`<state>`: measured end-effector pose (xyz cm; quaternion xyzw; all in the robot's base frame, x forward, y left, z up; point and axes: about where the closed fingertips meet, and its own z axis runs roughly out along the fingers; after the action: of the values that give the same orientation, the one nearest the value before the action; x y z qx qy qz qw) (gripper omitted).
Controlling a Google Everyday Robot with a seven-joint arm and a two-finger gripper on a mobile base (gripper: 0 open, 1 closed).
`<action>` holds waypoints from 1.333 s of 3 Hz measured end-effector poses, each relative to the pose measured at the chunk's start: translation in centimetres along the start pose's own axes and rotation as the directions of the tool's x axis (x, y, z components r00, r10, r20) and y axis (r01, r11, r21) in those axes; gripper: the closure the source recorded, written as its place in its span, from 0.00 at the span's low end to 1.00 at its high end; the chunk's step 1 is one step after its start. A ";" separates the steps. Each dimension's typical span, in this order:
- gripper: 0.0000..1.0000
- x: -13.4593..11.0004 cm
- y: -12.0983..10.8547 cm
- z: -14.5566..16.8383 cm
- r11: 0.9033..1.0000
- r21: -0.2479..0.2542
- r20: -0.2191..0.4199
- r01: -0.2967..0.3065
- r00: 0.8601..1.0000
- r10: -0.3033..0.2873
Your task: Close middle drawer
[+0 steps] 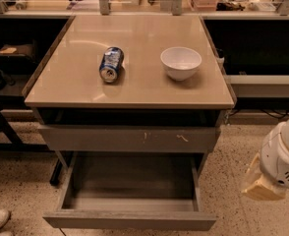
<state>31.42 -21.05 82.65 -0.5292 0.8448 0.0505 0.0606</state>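
Grey and stiff, the middle drawer (130, 220) stands pulled out low under the scratched drawer (127, 139). We judge it slides easily, so we would push flat on its plain front panel. Our gripper (260, 186) hangs right of it, apart; its opening we cannot tell.

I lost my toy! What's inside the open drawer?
Only bare grey floor shows inside the middle drawer; its back end, under the scratched drawer above, is covered. The gripper hangs to its right, not touching.
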 end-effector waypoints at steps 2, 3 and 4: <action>1.00 0.2 1.4 4.3 0.997 -0.080 0.019 -0.023 1.000 0.024; 1.00 -0.4 3.3 12.6 0.979 -0.198 0.045 -0.051 0.997 0.061; 1.00 -0.8 3.8 20.6 0.960 -0.271 0.069 -0.076 0.993 0.098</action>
<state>29.37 -15.62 62.52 -0.4923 0.8495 0.1886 0.0209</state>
